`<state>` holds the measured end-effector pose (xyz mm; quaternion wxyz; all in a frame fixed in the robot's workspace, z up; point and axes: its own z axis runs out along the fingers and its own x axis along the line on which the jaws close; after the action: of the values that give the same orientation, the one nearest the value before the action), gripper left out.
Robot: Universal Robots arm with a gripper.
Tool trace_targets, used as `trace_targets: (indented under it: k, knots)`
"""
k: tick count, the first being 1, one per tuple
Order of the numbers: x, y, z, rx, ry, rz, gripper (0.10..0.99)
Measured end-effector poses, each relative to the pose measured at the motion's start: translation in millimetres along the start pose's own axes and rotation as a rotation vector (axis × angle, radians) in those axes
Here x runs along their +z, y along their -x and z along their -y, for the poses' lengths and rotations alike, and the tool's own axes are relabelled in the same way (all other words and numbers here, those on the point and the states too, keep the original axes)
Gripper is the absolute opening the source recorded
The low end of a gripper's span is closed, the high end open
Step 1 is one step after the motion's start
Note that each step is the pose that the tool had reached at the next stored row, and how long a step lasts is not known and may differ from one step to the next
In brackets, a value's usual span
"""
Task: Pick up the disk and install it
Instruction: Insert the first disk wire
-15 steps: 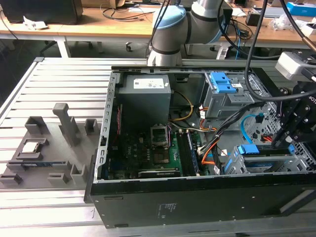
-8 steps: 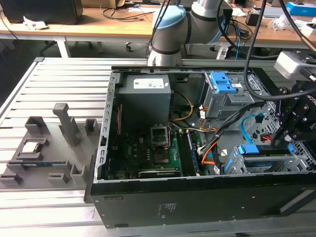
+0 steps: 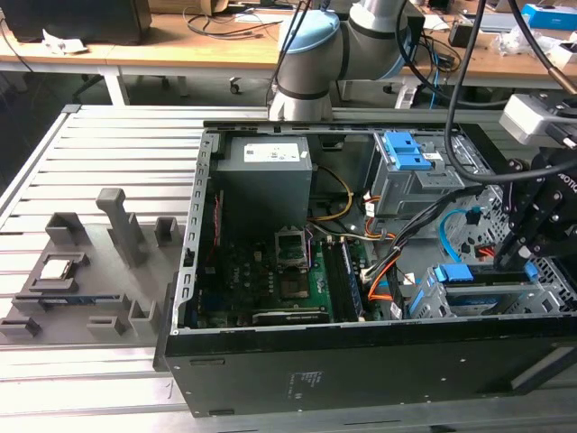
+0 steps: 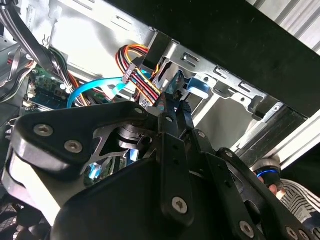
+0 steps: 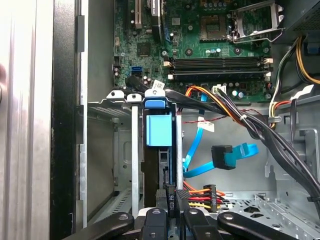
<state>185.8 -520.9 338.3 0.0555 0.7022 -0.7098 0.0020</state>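
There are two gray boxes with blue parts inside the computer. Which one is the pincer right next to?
The lower drive cage, at the case's front edge on the exterior view's right. The pincer hangs right over it; the other cage sits farther back.

Disk (image 5: pixel 159 145) upright in drive cage (image 5: pixel 134 150), pincer (image 5: pixel 170 207) gripping its edge.

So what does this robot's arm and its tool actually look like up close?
In the exterior view the arm is built from rounded silver-grey tubes, with a pale blue cap on one joint. Black cables hang beside it. The tool is black, hanging under a white box-shaped part. In the second wrist view the tool shows flat black metal links joined by silver screws, narrowing to slim black fingers.
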Motion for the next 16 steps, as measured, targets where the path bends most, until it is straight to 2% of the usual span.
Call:
trace_targets:
  k: [8,16]
  knots:
    - [2.4,0.0,3.7,0.0,0.0,0.0005,0.188]
    - [7.8,-4.4,4.4,0.0,0.0,0.0005,0.188]
